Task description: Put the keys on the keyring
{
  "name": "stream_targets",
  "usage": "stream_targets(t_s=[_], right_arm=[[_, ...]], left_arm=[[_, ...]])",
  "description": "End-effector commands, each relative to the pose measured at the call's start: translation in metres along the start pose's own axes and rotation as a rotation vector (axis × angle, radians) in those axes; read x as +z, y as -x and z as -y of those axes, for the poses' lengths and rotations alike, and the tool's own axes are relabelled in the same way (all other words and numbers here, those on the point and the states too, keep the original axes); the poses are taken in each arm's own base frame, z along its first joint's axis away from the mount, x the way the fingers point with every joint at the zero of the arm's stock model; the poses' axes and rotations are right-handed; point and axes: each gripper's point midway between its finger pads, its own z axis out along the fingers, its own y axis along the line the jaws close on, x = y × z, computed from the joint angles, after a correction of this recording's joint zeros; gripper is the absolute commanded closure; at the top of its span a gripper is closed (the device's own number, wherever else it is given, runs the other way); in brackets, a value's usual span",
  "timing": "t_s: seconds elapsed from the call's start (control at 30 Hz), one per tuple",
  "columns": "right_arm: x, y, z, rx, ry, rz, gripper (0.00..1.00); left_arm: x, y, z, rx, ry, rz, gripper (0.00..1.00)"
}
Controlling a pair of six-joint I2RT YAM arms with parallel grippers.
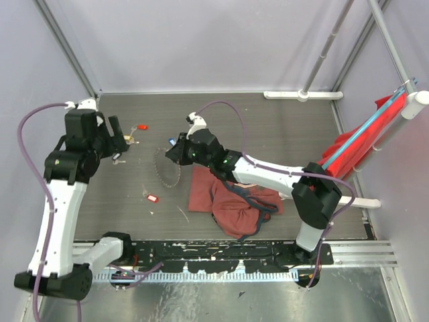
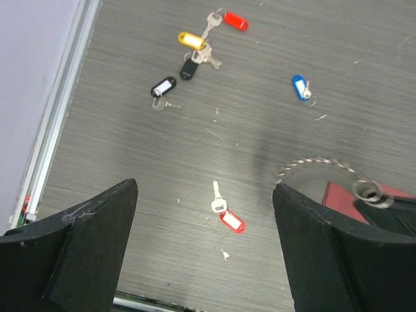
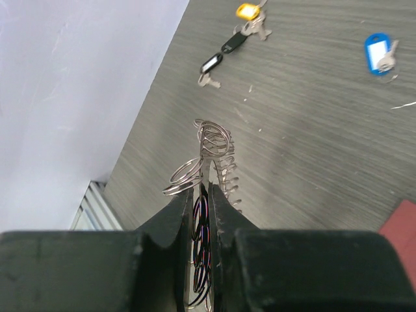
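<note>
Several keys lie loose on the dark table: a red-tagged key (image 2: 227,218) below and between my left gripper's fingers, a blue one (image 2: 299,86), and a red (image 2: 235,21), a yellow (image 2: 192,41) and two black ones (image 2: 163,86) farther off. My left gripper (image 2: 205,188) hangs open above the table at the left (image 1: 117,137), with nothing in it. The keyring (image 1: 166,169), a thin wire ring fringed with small silvery rings, hangs above the table. My right gripper (image 3: 201,192) is shut on its rim, and the rings (image 3: 211,146) stick out past the fingertips.
A dark-red cloth bag (image 1: 231,198) lies crumpled under the right arm, right of the keyring. A red cloth on a blue rod (image 1: 365,141) leans against the right wall. Walls close in the left, back and right sides, and a perforated rail (image 1: 221,251) runs along the near edge.
</note>
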Motion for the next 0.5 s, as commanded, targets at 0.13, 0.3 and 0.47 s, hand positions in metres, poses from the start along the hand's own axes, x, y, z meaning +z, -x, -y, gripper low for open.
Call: stream_targets(t_s=[0.13, 0.3, 0.47], right_arm=[[-0.075, 0.059, -0.002, -0.084, -0.08, 0.216, 0.99], [-0.127, 0.056, 0.008, -0.162, -0.131, 0.189, 0.99], [-0.167, 0.053, 0.022, -0.204, -0.182, 0.198, 0.99]], left_arm=[[0.08, -0.015, 0.013, -0.165, 0.051, -0.161, 0.18], [0.138, -0.042, 0.009, -0.228, 0.129, -0.262, 0.26], [0.188, -0.061, -0.012, -0.281, 0.193, -0.288, 0.26]])
